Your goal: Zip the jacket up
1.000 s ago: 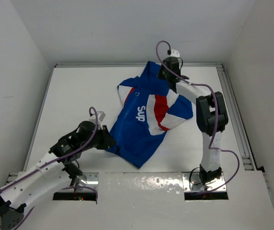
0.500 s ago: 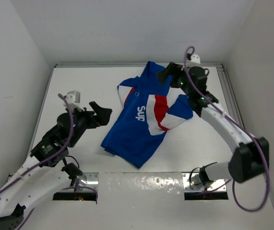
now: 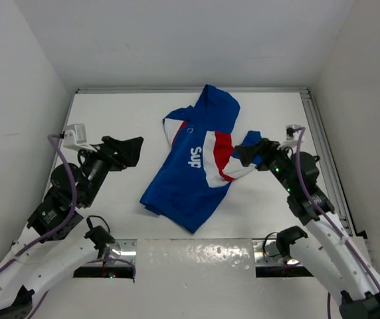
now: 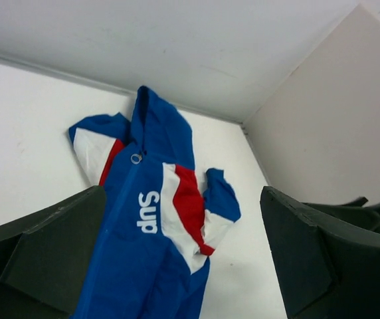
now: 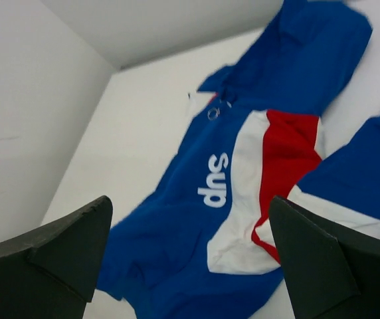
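Both grippers open and empty, the jacket lying on the table between them.

On the left side, the left gripper (image 3: 132, 151) has its jaws spread wide and holds nothing; it is apart from the jacket's left edge, with bare table between them. In the middle, the jacket (image 3: 193, 179) lies flat on the white table (image 3: 110, 113), set on a slant, its collar end toward the far wall and its hem toward the arms. The blue front faces up and shows the white lettering (image 3: 193, 158) "Sup", with a white and a red panel next to it and a small metal ring (image 4: 136, 158) below the collar. On the right side, the right gripper (image 3: 241, 155) is also wide open and empty. In the top view its fingertips are at the blue sleeve (image 5: 369, 173), but they are well above it and do not touch it.
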Available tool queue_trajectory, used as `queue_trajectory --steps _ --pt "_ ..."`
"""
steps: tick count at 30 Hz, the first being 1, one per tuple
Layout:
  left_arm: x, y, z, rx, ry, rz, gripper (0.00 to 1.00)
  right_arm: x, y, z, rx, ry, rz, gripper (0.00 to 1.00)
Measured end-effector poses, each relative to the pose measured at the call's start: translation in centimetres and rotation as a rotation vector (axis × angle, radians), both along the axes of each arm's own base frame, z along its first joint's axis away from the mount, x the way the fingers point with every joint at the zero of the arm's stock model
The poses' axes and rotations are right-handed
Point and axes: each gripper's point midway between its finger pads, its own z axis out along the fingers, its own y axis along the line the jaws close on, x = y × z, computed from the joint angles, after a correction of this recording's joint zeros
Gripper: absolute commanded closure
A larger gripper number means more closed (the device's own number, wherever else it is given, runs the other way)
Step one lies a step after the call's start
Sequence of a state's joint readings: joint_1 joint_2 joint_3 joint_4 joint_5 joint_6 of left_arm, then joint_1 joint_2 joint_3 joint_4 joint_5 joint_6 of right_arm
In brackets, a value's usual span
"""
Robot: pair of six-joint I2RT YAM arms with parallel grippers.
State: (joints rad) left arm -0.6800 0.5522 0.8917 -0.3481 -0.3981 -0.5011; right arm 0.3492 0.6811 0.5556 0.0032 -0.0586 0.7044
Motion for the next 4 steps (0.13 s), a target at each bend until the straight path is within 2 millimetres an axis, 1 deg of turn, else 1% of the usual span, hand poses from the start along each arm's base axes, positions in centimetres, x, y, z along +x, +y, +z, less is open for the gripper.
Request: queue_trajectory --steps 4 --pt "-0.6 0.5 1.6 -0.039 -0.055 -0.004 0.00 -1.2 -1.4 2.8 0.026 -0.097 -0.049 0.01"
